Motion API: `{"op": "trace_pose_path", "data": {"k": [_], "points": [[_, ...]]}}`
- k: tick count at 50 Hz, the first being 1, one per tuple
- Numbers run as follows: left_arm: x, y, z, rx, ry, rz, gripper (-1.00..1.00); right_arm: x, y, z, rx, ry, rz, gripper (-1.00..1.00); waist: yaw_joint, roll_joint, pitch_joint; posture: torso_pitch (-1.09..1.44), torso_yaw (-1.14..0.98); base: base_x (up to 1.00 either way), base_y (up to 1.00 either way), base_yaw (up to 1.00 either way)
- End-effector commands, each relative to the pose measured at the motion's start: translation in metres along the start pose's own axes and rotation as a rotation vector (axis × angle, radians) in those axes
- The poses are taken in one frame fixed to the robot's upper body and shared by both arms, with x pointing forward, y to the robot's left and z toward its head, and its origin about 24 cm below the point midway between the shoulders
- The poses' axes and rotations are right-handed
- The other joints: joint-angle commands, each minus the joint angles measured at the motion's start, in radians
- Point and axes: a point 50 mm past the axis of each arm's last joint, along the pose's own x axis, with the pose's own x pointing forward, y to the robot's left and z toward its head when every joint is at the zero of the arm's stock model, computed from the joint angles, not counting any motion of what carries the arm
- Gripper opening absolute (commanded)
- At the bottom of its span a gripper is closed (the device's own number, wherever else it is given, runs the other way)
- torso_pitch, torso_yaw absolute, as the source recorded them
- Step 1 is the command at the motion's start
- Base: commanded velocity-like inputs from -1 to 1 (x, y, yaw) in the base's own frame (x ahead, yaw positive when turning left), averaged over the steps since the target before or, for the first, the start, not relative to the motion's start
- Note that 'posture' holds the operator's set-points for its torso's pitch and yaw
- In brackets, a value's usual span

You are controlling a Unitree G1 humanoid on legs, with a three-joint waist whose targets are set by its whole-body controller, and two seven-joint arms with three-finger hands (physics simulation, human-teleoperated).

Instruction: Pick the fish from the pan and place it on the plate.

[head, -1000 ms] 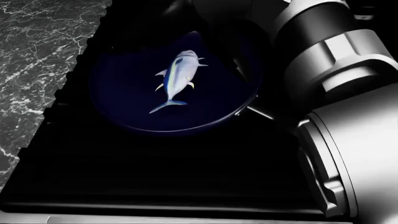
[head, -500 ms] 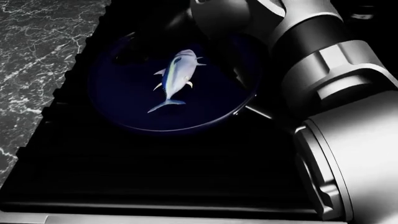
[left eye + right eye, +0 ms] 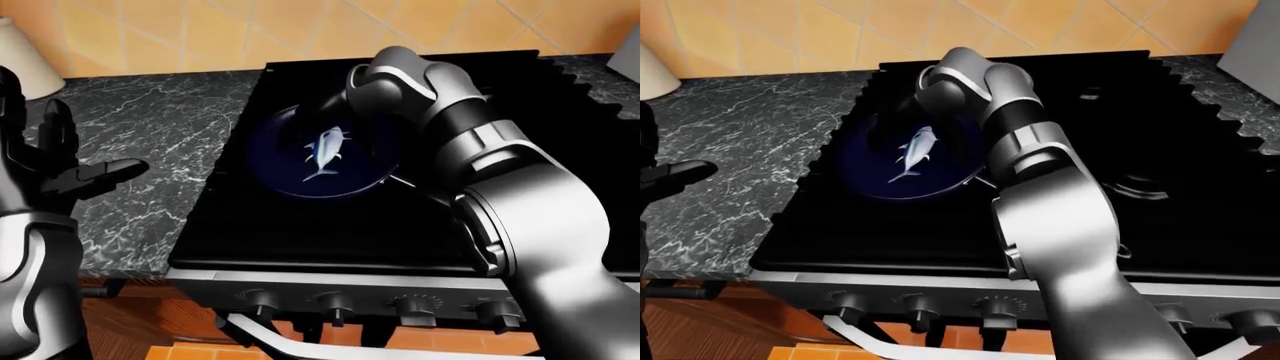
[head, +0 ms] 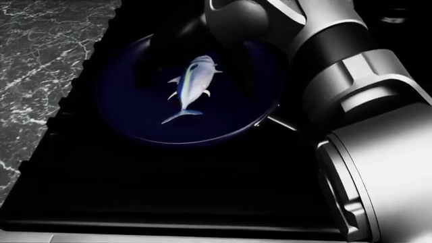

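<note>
A small silver-blue fish (image 4: 189, 88) lies in the middle of a dark blue pan (image 4: 128, 119) on the black stove. My right hand (image 4: 198, 76) reaches in from the right and hovers over the top of the pan. Its dark fingers (image 4: 150, 63) stand open on either side of the fish's head, and I cannot tell whether they touch it. My left hand (image 3: 70, 176) is raised over the marble counter at the left of the left-eye view, fingers spread and holding nothing. No plate shows in any view.
The black stove (image 3: 300, 225) has a row of knobs (image 3: 335, 304) and an oven handle (image 3: 270, 337) along its bottom edge. Dark marble counter (image 3: 170, 127) lies to its left. A pale object (image 3: 20, 52) stands at the top left, against the orange tiled wall.
My right hand has come down from the top of the head view over the pan, and its fingers now flank the fish. The fish has stayed put.
</note>
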Motion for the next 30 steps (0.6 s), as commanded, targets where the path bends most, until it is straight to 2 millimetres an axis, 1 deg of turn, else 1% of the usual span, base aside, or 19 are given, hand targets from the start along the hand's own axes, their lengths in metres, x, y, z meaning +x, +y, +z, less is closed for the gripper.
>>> {"op": "trace_pose_path", "data": {"k": [1, 6, 8, 12, 13, 14, 15, 17, 20, 23, 24, 26, 30], "points": [[0.002, -0.003, 0.020, 0.010, -0.093, -0.017, 1.00, -0.011, -0.017, -0.001, -0.038, 0.020, -0.058, 0.65, -0.001, 0.007, -0.027, 0.00, 0.00, 0.00, 0.00, 0.00], [0.002, -0.003, 0.020, 0.001, -0.093, -0.019, 1.00, -0.011, -0.017, -0.001, -0.040, 0.020, -0.064, 0.65, 0.000, 0.008, -0.027, 0.00, 0.00, 0.00, 0.00, 0.00], [0.001, -0.003, 0.019, 0.002, -0.094, -0.020, 1.00, -0.011, -0.015, -0.002, -0.046, 0.024, -0.068, 0.53, 0.000, 0.008, -0.027, 0.00, 0.00, 0.00, 0.00, 0.00], [0.001, -0.003, 0.020, -0.002, -0.095, -0.022, 1.00, -0.011, -0.012, -0.003, -0.049, 0.025, -0.071, 0.41, 0.001, 0.007, -0.027, 0.00, 0.00, 0.00, 0.00, 0.00], [0.001, -0.003, 0.020, -0.003, -0.095, -0.022, 1.00, -0.011, -0.012, -0.004, -0.049, 0.026, -0.072, 0.36, 0.001, 0.007, -0.027, 0.00, 0.00, 0.00, 0.00, 0.00], [0.001, -0.004, 0.020, -0.003, -0.095, -0.022, 1.00, -0.011, -0.011, -0.004, -0.051, 0.027, -0.071, 0.16, 0.002, 0.007, -0.027, 0.00, 0.00, 0.00, 0.00, 0.00], [0.001, -0.004, 0.020, -0.003, -0.096, -0.023, 1.00, -0.011, -0.011, -0.004, -0.051, 0.028, -0.072, 0.03, 0.002, 0.007, -0.027, 0.00, 0.00, 0.00, 0.00, 0.00], [0.001, -0.004, 0.020, -0.001, -0.096, -0.024, 1.00, -0.011, -0.011, -0.004, -0.052, 0.029, -0.073, -0.04, 0.003, 0.007, -0.028, 0.00, 0.00, 0.00, 0.00, 0.00], [0.000, -0.004, 0.020, -0.003, -0.097, -0.023, 1.00, -0.011, -0.010, -0.004, -0.053, 0.028, -0.077, -0.25, 0.005, 0.007, -0.028, 0.00, 0.00, 0.00, 0.00, 0.00], [0.000, -0.005, 0.023, -0.002, -0.104, -0.028, 1.00, -0.011, -0.010, -0.005, -0.060, 0.029, -0.078, -0.40, 0.006, 0.006, -0.029, 0.00, 0.00, 0.00, 0.00, 0.00], [0.000, -0.005, 0.023, -0.002, -0.104, -0.028, 1.00, -0.011, -0.010, -0.005, -0.061, 0.029, -0.080, -0.42, 0.007, 0.006, -0.029, 0.00, 0.00, 0.00, 0.00, 0.00], [-0.001, -0.004, 0.022, -0.001, -0.103, -0.027, 1.00, -0.011, -0.009, -0.005, -0.061, 0.031, -0.083, -0.57, 0.008, 0.005, -0.030, 0.00, 0.00, 0.00, 0.00, 0.00], [-0.001, -0.004, 0.022, -0.002, -0.103, -0.027, 1.00, -0.010, -0.006, -0.006, -0.061, 0.032, -0.083, -0.62, 0.011, 0.005, -0.030, 0.00, 0.00, 0.00, 0.00, 0.00]]}}
